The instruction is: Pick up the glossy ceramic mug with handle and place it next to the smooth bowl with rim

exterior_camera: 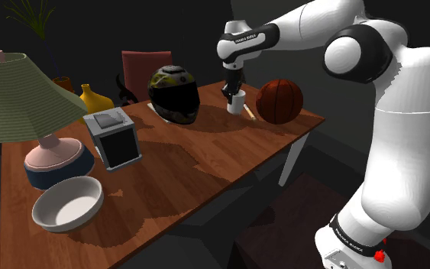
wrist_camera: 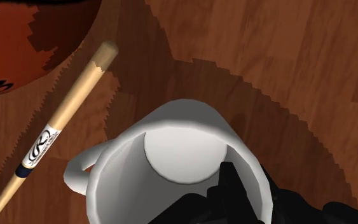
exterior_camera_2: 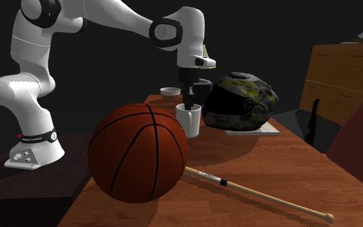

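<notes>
While the arm reaches over the wooden table (exterior_camera: pixel 175 168), its gripper (exterior_camera_2: pixel 188 103) points straight down onto a white mug (exterior_camera: pixel 237 104). In the wrist view one black finger (wrist_camera: pixel 234 184) sits inside the mug against its wall, and the black bulk of the hand lies just outside the same wall, so the hand is closed narrowly on the rim. The mug stands upright with its mouth up, and its handle points toward a wooden bat (wrist_camera: pixel 50 137) lying just beside it. I cannot tell whether the base touches the table or is slightly above it.

A basketball (exterior_camera: pixel 279 101) rests near the mug on the bat's side, and a dark helmet with yellow-green markings (exterior_camera: pixel 173 93) sits on the other side.

The white bowl (exterior_camera: pixel 53 222) lies at the opposite end of the table, toward the shoulder view's lower left, well apart from the mug. A lamp with a green shade (exterior_camera: pixel 22 95) stands behind the bowl, with a grey box (exterior_camera: pixel 112 139) between the lamp and the helmet.
</notes>
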